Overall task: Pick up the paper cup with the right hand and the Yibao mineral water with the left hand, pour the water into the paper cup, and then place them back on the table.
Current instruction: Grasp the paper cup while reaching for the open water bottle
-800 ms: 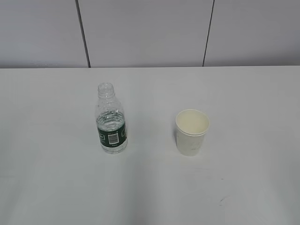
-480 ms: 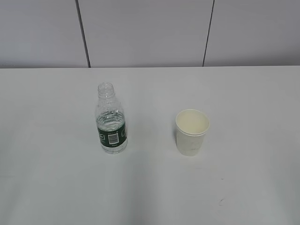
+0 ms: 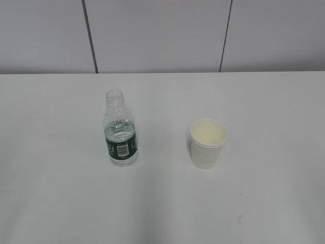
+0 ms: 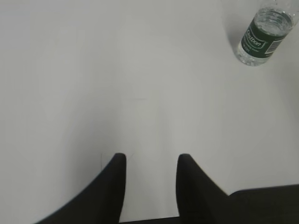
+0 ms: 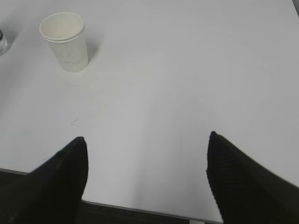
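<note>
The Yibao mineral water bottle (image 3: 121, 133) stands upright and uncapped on the white table (image 3: 264, 101), left of centre. It also shows at the top right of the left wrist view (image 4: 264, 33). The paper cup (image 3: 207, 143) stands upright to its right, apart from it, and shows at the top left of the right wrist view (image 5: 65, 41). My left gripper (image 4: 149, 158) is open and empty near the table's front edge, far from the bottle. My right gripper (image 5: 147, 137) is wide open and empty near the front edge, far from the cup. Neither arm shows in the exterior view.
A grey panelled wall (image 3: 162, 35) rises behind the table's far edge. The table's front edge (image 5: 140, 207) shows under the right gripper. A small dark mark (image 3: 238, 218) lies on the tabletop near the front right.
</note>
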